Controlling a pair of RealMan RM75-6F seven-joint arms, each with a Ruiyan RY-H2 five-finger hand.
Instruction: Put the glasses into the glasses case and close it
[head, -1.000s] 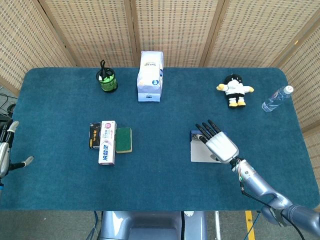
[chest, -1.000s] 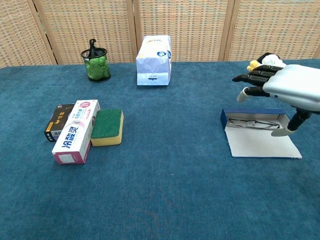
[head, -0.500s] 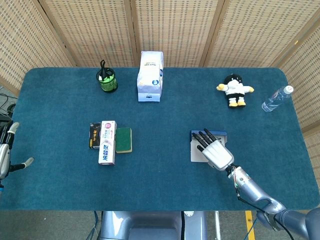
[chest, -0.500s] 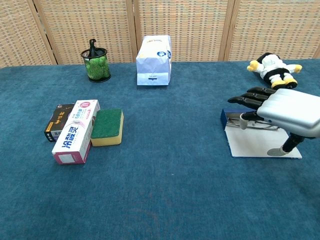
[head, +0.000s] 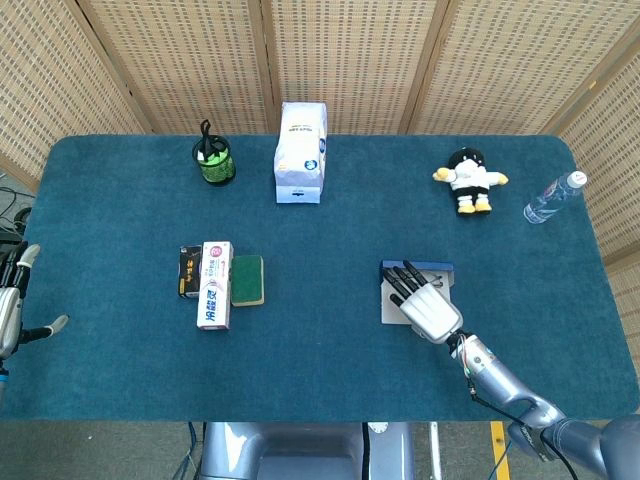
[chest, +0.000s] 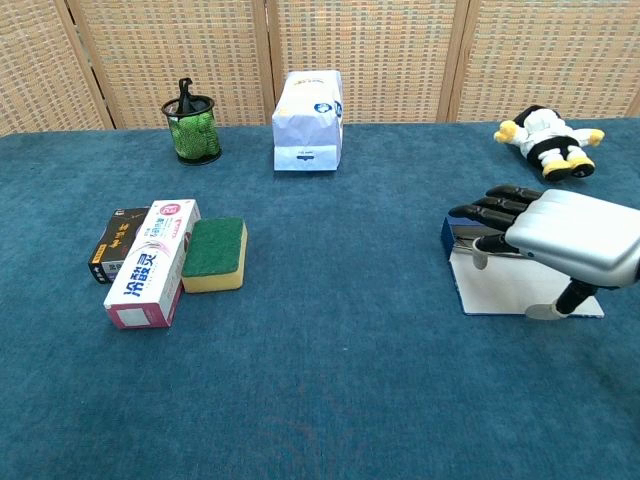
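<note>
The glasses case (head: 393, 305) (chest: 500, 292) lies open at the right of the blue table, its blue tray at the back and its white lid flat toward the front. The glasses (chest: 466, 238) lie in the tray, mostly hidden under fingers. My right hand (head: 426, 303) (chest: 565, 238) hovers palm down just over the case, fingers stretched out and apart above the tray, holding nothing. My left hand (head: 10, 305) hangs off the table's left edge, fingers apart and empty; the chest view does not show it.
At the back stand a green pen holder (head: 212, 160) and a white bag (head: 301, 152). A plush toy (head: 468, 180) and a water bottle (head: 553, 197) lie at the back right. Two boxes (head: 214, 284) and a green sponge (head: 247, 279) sit at the left.
My right hand has come down and drawn back toward the front, from high over the case to just above it, now covering most of the tray. The left hand has not moved.
</note>
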